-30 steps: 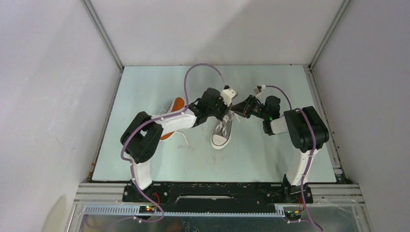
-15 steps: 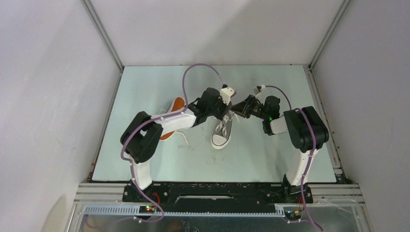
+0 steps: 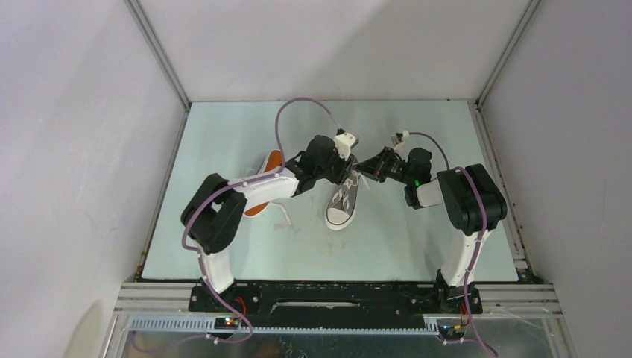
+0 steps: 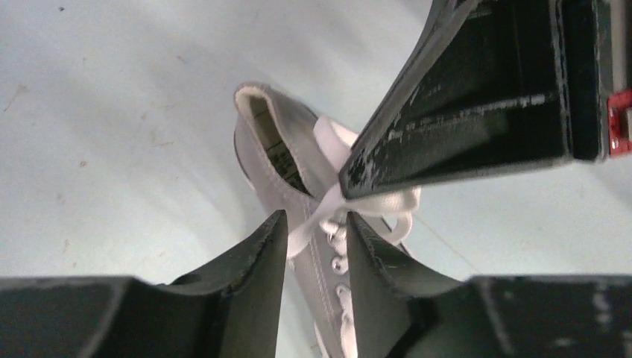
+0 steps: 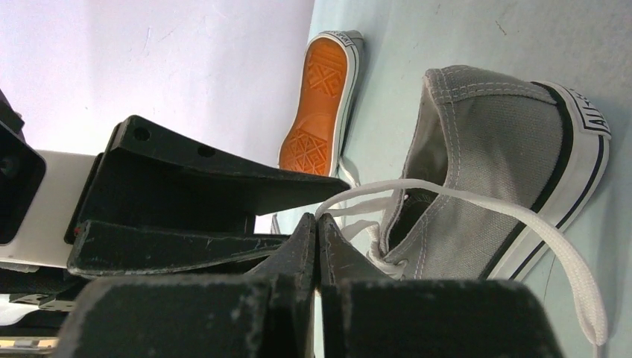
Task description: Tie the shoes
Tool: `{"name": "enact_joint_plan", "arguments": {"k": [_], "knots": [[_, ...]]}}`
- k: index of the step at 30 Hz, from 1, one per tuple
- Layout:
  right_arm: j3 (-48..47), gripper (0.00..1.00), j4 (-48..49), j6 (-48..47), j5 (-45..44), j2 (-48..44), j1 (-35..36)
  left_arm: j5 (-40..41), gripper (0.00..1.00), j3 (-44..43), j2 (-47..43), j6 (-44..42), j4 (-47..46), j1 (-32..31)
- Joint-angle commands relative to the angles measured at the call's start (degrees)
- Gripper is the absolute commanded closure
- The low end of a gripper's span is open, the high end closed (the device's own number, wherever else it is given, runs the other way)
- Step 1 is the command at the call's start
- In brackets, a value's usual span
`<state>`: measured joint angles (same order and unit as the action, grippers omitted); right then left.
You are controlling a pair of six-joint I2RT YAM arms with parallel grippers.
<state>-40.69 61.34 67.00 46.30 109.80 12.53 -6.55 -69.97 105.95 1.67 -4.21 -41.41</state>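
Note:
One grey shoe point(image 3: 341, 206) stands upright mid-table, toe cap toward the arms, also seen in the left wrist view point(image 4: 277, 160) and the right wrist view point(image 5: 492, 186). The other shoe point(image 3: 273, 162) lies on its side, orange sole point(image 5: 319, 101) showing, partly under the left arm. Both grippers meet over the upright shoe's opening. My right gripper point(image 5: 318, 218) point(image 3: 363, 165) is shut on a white lace point(image 5: 462, 195) that arcs over the heel. My left gripper point(image 4: 316, 216) point(image 3: 349, 170) is open, and a strand of lace point(image 4: 309, 227) runs between its fingers.
The pale green table point(image 3: 417, 239) is boxed in by white walls and metal rails point(image 3: 160, 63). A loose lace point(image 3: 285, 217) of the side-lying shoe trails toward the near edge. The right gripper's fingers point(image 4: 447, 112) cross just above the left gripper's tips.
The left arm's wrist and its purple cable have shifted slightly left, away from the right gripper. Both shoes lie where they were.

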Motion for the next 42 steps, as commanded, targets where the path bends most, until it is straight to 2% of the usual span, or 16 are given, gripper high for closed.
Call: {"name": "enact_joint_plan", "arguments": {"k": [1, 3, 4, 6, 8, 9, 10, 11, 12, 13, 14, 16, 18, 26, 33, 42], "knots": [[-0.53, 1.00, 0.58, -1.61, 0.40, -1.44, 0.33, 2.84, 0.54, 4.06, -7.75, 1.17, -3.61, 0.94], [-0.53, 1.00, 0.35, -2.00, 0.45, -1.63, 0.39, 3.50, 0.39, 5.73, -10.40, 2.14, -4.10, 1.51], [-0.53, 1.00, 0.27, -2.26, 0.45, -1.70, 0.47, 3.88, 0.26, 6.47, -11.79, 2.83, -4.34, 1.82], [-0.53, 1.00, 0.18, -2.68, 0.57, -1.96, 0.63, 2.72, 0.14, 7.19, -13.04, 6.47, -5.09, 3.65], [-0.53, 1.00, -0.06, -3.09, 0.66, -2.23, 0.76, 0.56, 0.03, 6.93, -12.61, 16.31, -5.82, 7.12], [-0.53, 1.00, -0.16, -3.18, 0.70, -2.27, 0.90, -3.80, 0.02, 6.55, -10.90, 22.80, -5.53, 10.47], [-0.53, 1.00, -0.25, -3.39, 0.71, -2.32, 0.99, -14.19, 0.01, 5.84, -9.51, 25.28, -8.58, 14.14], [-0.53, 1.00, -0.43, -3.51, 0.69, -2.40, 1.02, -18.63, 0.00, 5.79, -6.81, 31.06, -11.06, 15.64], [-0.53, 1.00, -0.48, -3.65, 0.66, -2.57, 1.07, -23.54, 0.08, 6.01, -5.93, 35.08, -14.99, 17.41], [-0.53, 1.00, -0.55, -3.77, 0.66, -2.66, 1.12, -23.66, 0.12, 5.78, -5.45, 35.25, -14.88, 17.76], [-0.53, 1.00, -0.88, -4.06, 0.64, -2.81, 1.21, -20.93, 0.16, 3.89, -5.51, 32.89, -9.42, 17.52], [-0.53, 1.00, -1.61, -4.65, 0.28, -3.22, 1.37, -17.24, 0.16, -1.58, -4.55, 30.04, 0.94, 16.58], [-0.53, 1.00, -2.18, -5.39, 0.01, -3.47, 1.68, -18.90, 0.21, -7.80, 0.18, 30.52, 8.82, 16.46], [-0.53, 1.00, -3.18, -7.03, -0.38, -3.97, 2.47, -22.55, 0.41, -25.71, 10.72, 29.30, 27.73, 13.72], [-0.53, 1.00, -3.69, -7.88, -0.42, -4.44, 2.94, -24.63, 0.47, -41.44, 19.41, 24.32, 43.12, 10.15], [-0.53, 1.00, -5.79, -9.94, -0.85, -5.41, 3.97, -25.89, 0.52, -53.52, 26.73, 20.24, 55.96, 8.30]]}}
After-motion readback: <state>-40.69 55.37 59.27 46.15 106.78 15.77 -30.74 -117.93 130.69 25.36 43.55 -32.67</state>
